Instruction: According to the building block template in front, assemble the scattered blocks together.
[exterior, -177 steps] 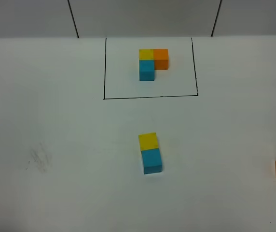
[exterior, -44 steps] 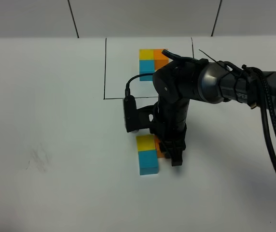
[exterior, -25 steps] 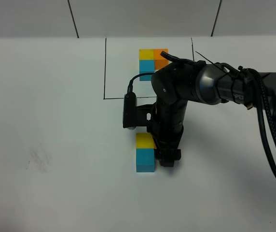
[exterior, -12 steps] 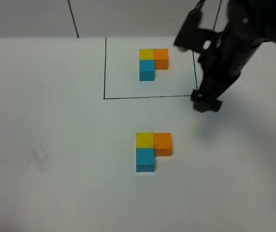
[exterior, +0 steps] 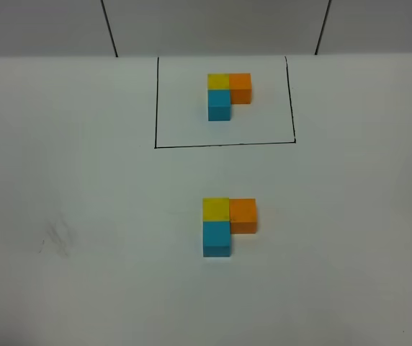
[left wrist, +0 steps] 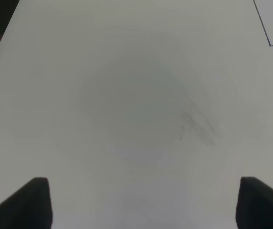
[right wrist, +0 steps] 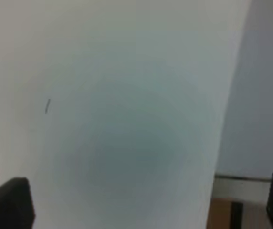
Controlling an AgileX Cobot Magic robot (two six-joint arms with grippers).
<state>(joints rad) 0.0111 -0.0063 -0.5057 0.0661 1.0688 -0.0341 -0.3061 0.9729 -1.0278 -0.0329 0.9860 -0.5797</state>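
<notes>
The building block template is an L of yellow, orange and blue cubes inside a thin black rectangle at the far middle of the table. Nearer the front, the scattered blocks sit together in the same L: yellow cube, orange cube to its right, blue cube in front of the yellow one. No arm shows in the exterior high view. My left gripper stands open over bare table with nothing between its fingers. My right gripper is open over bare table near the edge.
A faint grey smudge marks the white table at the left, and it also shows as a smudge in the left wrist view. A corner of the black drawn line appears there too. The table edge runs through the right wrist view.
The right arm let go of the orange cube beside the yellow one, lifted away to the upper right and has left the exterior high view. The three cubes stay put.
</notes>
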